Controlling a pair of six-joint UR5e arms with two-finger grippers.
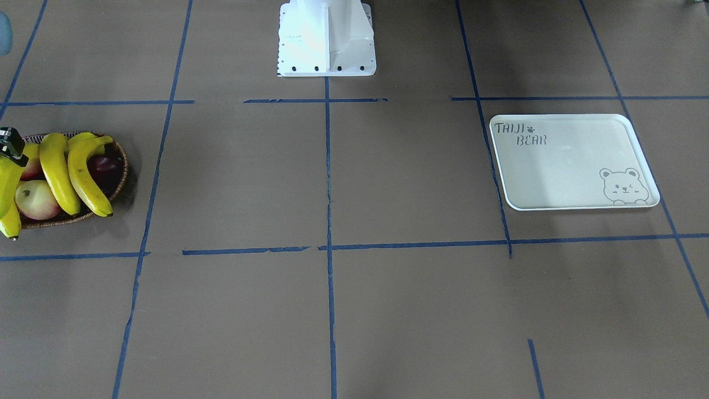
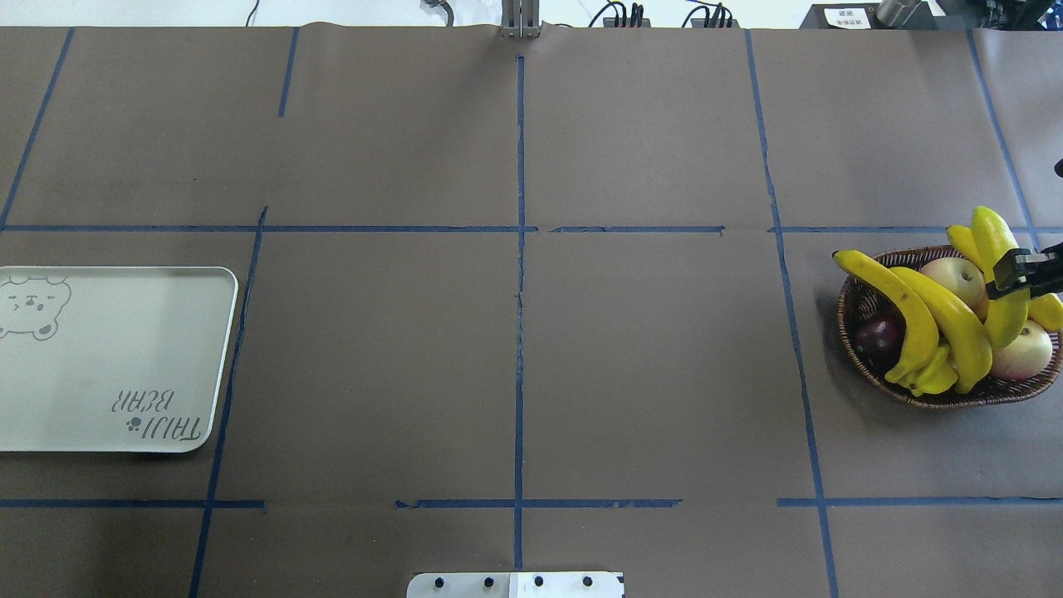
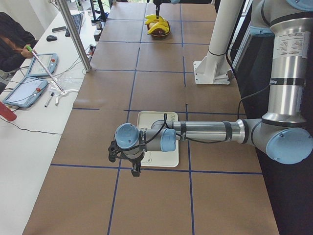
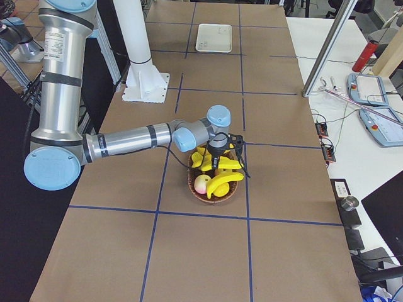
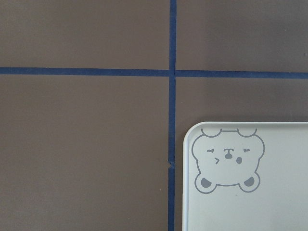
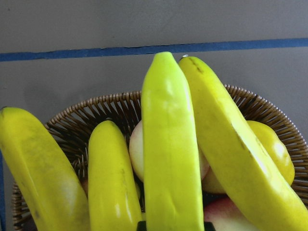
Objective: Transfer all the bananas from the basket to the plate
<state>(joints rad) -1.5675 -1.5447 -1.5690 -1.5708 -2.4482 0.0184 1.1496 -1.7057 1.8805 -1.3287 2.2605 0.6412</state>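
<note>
The wicker basket [image 2: 864,299] stands at the table's right end and holds several bananas. Two bananas [image 2: 901,307] [image 2: 955,320] lie across its left side. My right gripper [image 2: 1017,274] is over the basket and shut on a third banana [image 2: 1001,241], which fills the middle of the right wrist view [image 6: 168,154] with its tip raised. A fourth banana [image 2: 963,241] lies just behind it. The off-white plate [image 2: 108,357] lies bare at the far left. My left gripper [image 3: 126,164] hangs beside the plate's corner [image 5: 269,202]; I cannot tell whether it is open or shut.
The basket also holds pink-cream apples [image 2: 955,278], a dark red fruit [image 2: 879,334] and a yellow-green star fruit [image 2: 934,378]. The robot's white base [image 1: 327,39] stands at mid-table. Blue tape lines mark the brown table cover.
</note>
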